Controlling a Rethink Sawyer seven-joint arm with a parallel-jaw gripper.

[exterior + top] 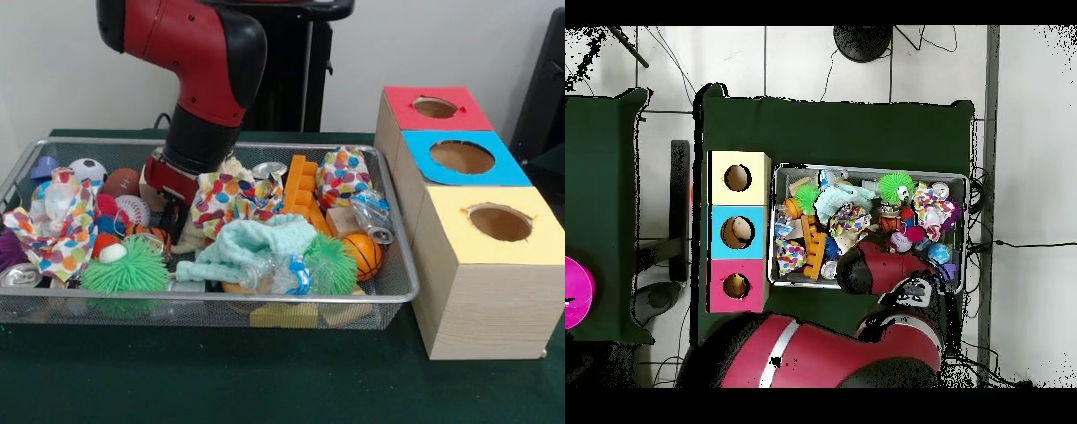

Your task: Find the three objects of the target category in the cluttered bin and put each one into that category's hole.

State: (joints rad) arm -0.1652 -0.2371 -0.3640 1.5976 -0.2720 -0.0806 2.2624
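Observation:
My gripper (171, 216) is lowered into the wire bin (402, 296), left of centre. It sits between a baseball (132, 209) and a polka-dot cloth (231, 199). Its tip is sunk in the clutter. Nearby lie a brown football (121, 182), a soccer ball (86, 170), a green spiky ball (126, 268) and an orange basketball (360, 254). In the overhead view the red arm (887, 270) covers the gripper. Three boxes with round holes stand beside the bin: red (437, 108), blue (463, 157) and yellow (499, 223).
The bin also holds a mint cloth (252, 243), an orange block (300, 190), a second spiky ball (331, 263), cans (269, 170), clear bottles (274, 274) and a yellow block (282, 314). From above the boxes (738, 232) line the bin's left side.

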